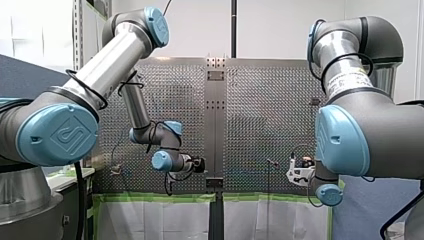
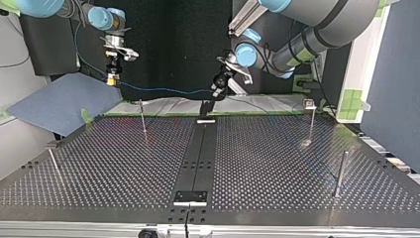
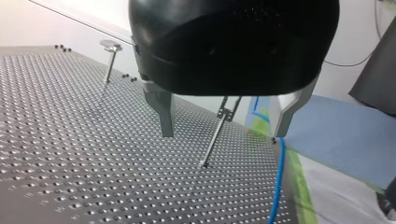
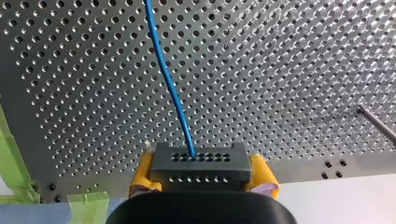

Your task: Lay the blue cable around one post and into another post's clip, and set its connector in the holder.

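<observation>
Above the table's (image 3: 70, 154) back edge, our right gripper (image 4: 204, 173) is clamped on the dark connector (image 4: 201, 163), its yellow pads (image 4: 264, 176) pressing both short ends. The right wrist view shows this grip closest. There the connector's long axis lies crosswise between the pads, and its holed face points ahead of the gripper. The blue cable (image 4: 170, 88) leaves that face and runs straight on over the perforated plate, with a thin post (image 4: 378, 126) off to one side.

The top view alone shows the whole span. The cable (image 2: 163, 89) stretches nearly level, sagging slightly, from the right gripper (image 2: 113, 79) at the view's left to our left gripper (image 2: 216, 90) near the middle. Both hang above the table's far edge.

The left wrist view adds what that view cannot resolve. The left gripper's (image 3: 223, 133) metal fingers (image 3: 163, 109) stand apart, gripping nothing. The cable (image 3: 279, 177) drops close by one finger towards the green tape (image 3: 301, 186), and we cannot tell whether they touch. Beyond the gap a leaning post with a clip (image 3: 215, 137) rises from the plate, and a flat-topped post (image 3: 109, 60) stands farther off. A blue mat (image 3: 336, 135) lies past the table's edge.
</observation>
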